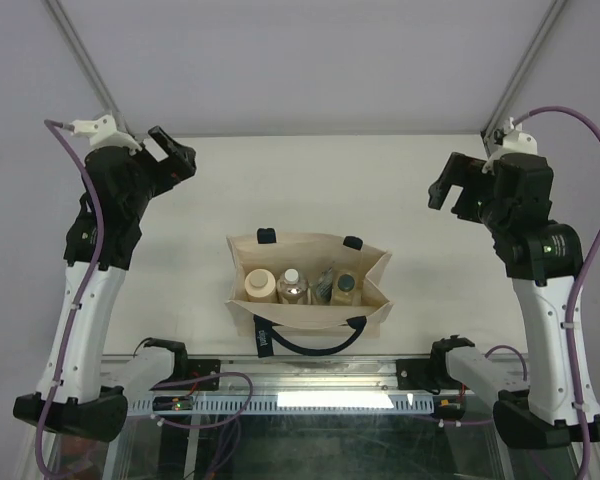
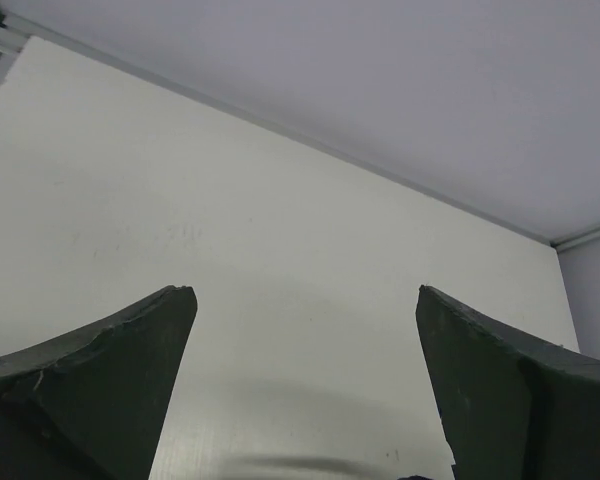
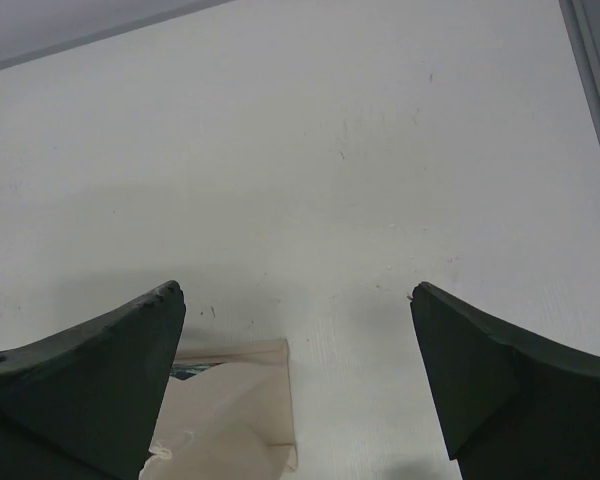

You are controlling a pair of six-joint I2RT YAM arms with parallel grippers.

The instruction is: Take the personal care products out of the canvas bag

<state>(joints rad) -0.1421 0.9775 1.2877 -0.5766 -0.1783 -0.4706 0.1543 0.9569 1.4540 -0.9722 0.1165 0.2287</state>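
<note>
The dark fingers (image 2: 100, 380) of the left gripper (image 2: 305, 295) are standing wide apart and holding nothing, raised over the far left of the white table (image 1: 380, 200). The right gripper (image 3: 297, 290) is gaping just as wide, empty, at the far right. Between the arms, towards the near edge, the rectangular beige canvas bag (image 1: 305, 317) with navy strap handles (image 1: 315, 345) is sitting open. A beige bottle (image 1: 261, 285) and three other small containers (image 1: 293, 286) are standing in a row inside it.

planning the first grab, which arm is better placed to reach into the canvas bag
Probably right. Both are open and empty, but the right gripper sits slightly nearer the canvas bag and its wrist view catches a bag corner; the left gripper faces only table.
</note>
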